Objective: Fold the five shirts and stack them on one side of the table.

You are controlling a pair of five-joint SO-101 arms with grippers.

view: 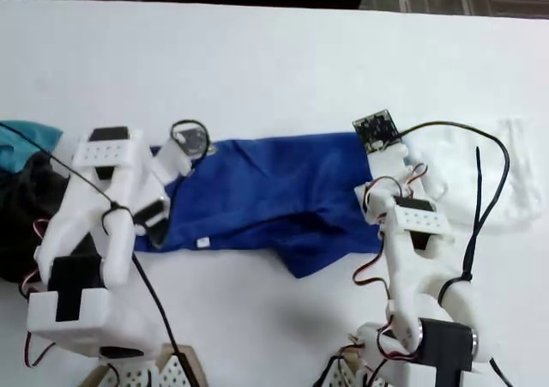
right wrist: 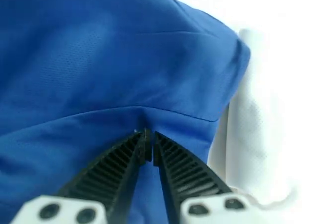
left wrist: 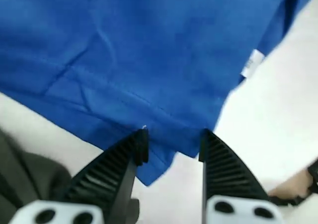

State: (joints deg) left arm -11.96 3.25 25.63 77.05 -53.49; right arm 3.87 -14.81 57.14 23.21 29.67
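Far left on the white table (view: 274,52): a teal cloth (view: 21,138) beside a dark fabric heap (view: 17,211). Left gripper (left wrist: 171,144), jaws parted, astride the hem of the crumpled royal-blue fabric shirt (view: 266,190) lying mid-table. Right gripper (right wrist: 149,139) pinched tight on that shirt's fold, beside a white fabric shirt (view: 506,172) at right.

Your right gripper (right wrist: 149,140) has its jaws pinched together on a crease of the blue shirt (right wrist: 99,60), fabric bunching at the tips, and a white cloth (right wrist: 253,124) touches the shirt's edge.
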